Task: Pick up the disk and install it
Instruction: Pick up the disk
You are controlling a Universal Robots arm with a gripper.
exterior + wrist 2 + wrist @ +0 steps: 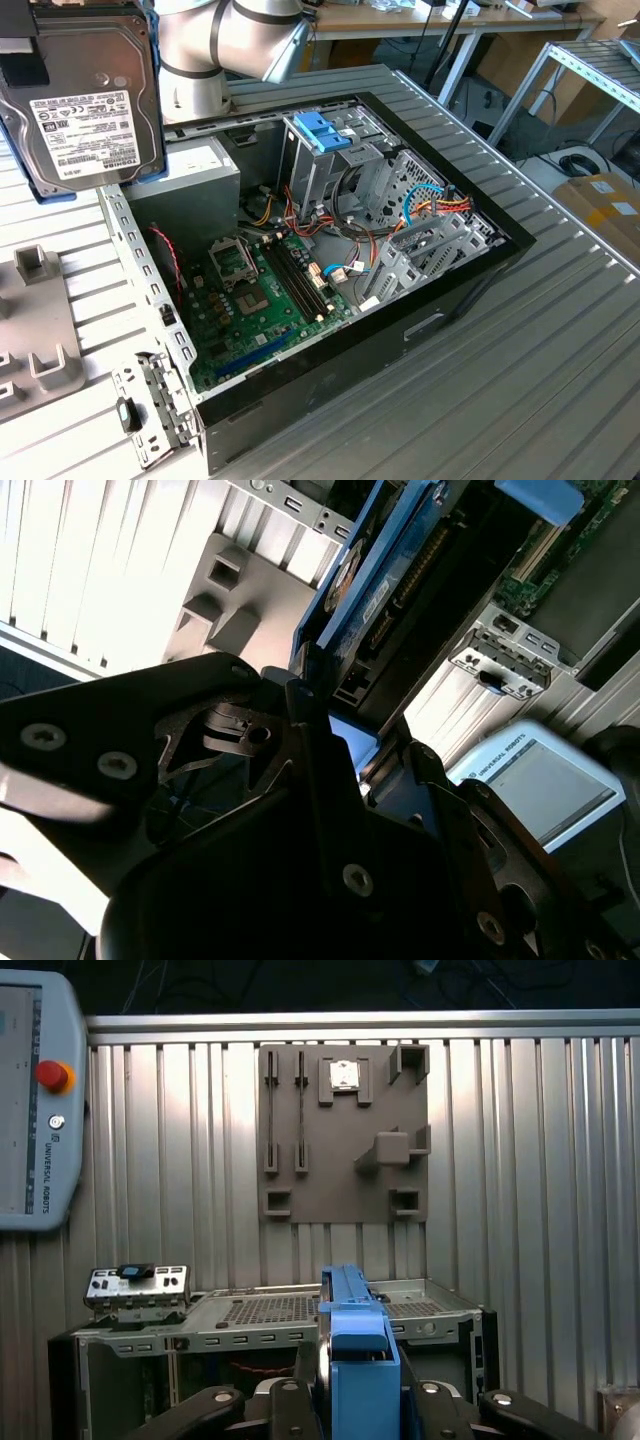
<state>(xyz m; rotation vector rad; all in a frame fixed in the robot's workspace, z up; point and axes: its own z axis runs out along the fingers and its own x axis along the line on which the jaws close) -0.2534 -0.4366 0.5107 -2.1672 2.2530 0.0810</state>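
Clamping the disk (356,1335) edgewise; claw (357,1385) closed on it.

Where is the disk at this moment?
The disk is in the air, clamped in the gripper, at the exterior view's upper left, just left of the grey box inside the open computer case.

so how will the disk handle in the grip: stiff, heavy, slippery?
Probably stiff: the disk is a flat metal slab and shows no sag while held up. Likely heavy for its size, given the metal body. The gripper clamps on the smooth blue frame, so it may slip or flex slightly there.
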